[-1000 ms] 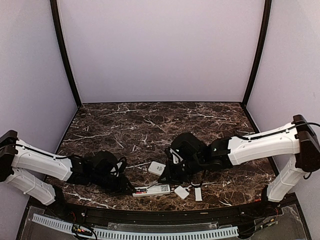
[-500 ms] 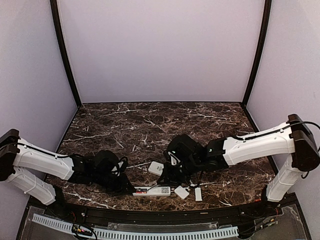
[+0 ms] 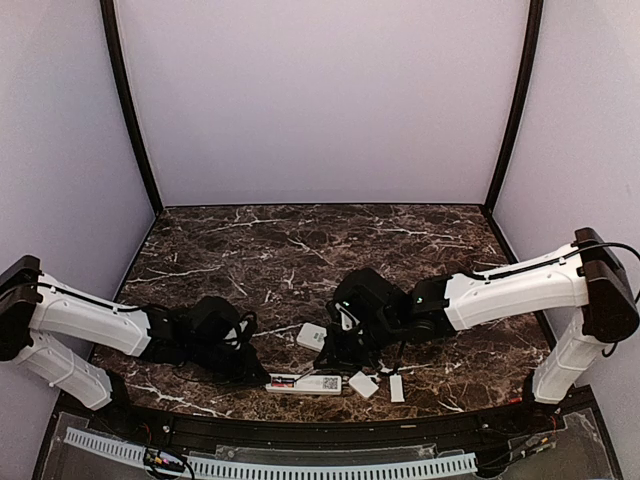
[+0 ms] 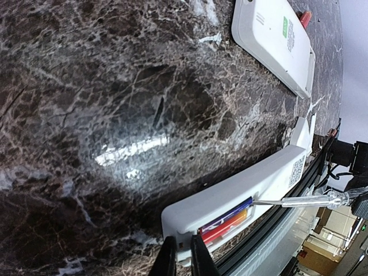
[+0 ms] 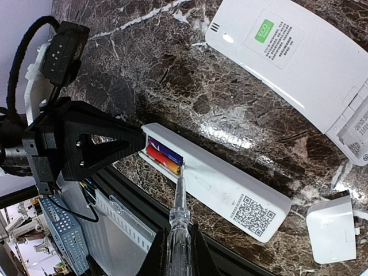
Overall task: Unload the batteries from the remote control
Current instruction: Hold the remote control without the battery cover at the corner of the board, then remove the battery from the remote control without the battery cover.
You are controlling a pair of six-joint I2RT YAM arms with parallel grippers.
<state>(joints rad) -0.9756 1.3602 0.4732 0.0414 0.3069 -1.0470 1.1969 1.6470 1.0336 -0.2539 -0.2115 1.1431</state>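
While both arms crowd the lower middle of the overhead frame, tabletop [image 3: 300, 250]: dark marble, carrying everything.
Left end effector [image 4: 183, 247]: fingers pinched on the open end of the remote control [image 5: 218, 181], bracing it.
Right end effector [image 5: 177, 237]: clamped on a screwdriver [image 5: 179, 201], blade angled into the bay.
Remote control: slim, white, back up, cover off, near the tabletop's front edge.
Batteries [image 5: 163, 156]: red and blue, seated side by side in the bay, at the blade's tip.
Risk: hard levering could flick a battery over the front edge; a slipping blade could skid the remote out of the pinch.
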